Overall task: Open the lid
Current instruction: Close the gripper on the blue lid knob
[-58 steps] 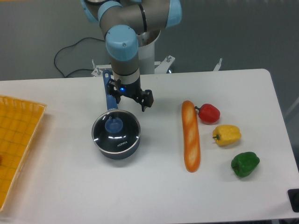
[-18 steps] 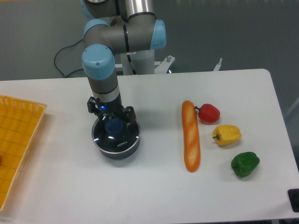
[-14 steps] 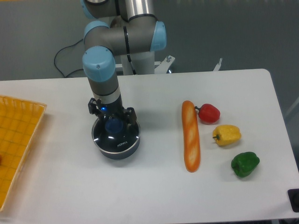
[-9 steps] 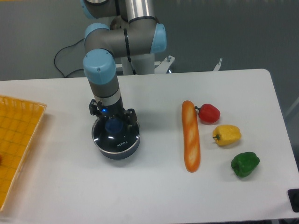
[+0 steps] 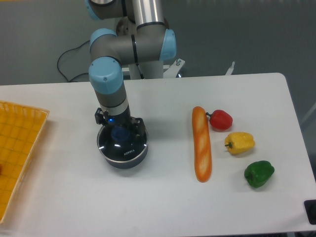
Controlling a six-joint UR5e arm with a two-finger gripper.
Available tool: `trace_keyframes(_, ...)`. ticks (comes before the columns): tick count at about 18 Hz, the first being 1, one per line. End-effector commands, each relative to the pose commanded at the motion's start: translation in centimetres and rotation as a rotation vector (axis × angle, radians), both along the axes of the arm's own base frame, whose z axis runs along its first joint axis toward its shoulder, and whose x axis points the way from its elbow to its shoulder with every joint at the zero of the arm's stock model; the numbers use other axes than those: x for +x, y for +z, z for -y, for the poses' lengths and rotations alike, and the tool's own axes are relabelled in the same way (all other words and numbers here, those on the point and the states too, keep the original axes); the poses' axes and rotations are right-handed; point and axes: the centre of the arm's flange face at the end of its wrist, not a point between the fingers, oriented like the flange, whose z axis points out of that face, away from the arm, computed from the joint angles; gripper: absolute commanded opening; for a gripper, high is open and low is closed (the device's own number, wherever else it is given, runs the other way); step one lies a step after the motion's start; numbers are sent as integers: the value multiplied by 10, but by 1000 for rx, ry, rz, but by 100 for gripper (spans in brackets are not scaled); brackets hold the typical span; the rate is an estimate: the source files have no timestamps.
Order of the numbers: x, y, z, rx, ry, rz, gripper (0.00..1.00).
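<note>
Round glass lid [image 5: 123, 148] with a shiny metal rim, sitting flat on top of a dark blue pot [image 5: 129, 161] on the left half of the white table [image 5: 163, 202]. Small white letters near the front edge of the lid. Blue knob [image 5: 119, 133] in the middle of the lid, partly hidden. Black gripper [image 5: 120, 129] pointing straight down right over the knob, one finger on each side of it, very low over the glass. Hard to tell whether the fingers are squeezing the knob or just sitting beside it. Grey and light blue arm [image 5: 109, 81] going up from the gripper to the back of the table. To the right of the pot, well apart, a long loaf of bread [image 5: 201, 144] lying front to back. Just beside the top end of the bread, a red pepper [image 5: 220, 120]. Below that, a yellow pepper [image 5: 240, 143], and further toward the front, a green pepper [image 5: 258, 173]. At the far left edge of the table, an orange tray [image 5: 17, 148] with a grid pattern, partly cut off. Behind the table, a black cable [image 5: 69, 57] lying on the grey floor.
</note>
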Motion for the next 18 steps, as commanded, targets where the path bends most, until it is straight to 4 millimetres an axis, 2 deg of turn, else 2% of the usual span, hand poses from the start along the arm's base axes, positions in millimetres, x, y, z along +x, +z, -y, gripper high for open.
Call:
trace_keyframes(2,0,1,0,1,0,-1,80)
trace_keyframes(3,0,1,0,1,0,-1,70)
trace_keyframes(8,0,1,0,1,0,-1,49)
trace_keyframes(11,0,1,0,1,0,-1,43)
trace_keyframes(18,0,5,1,7,1,-3,38)
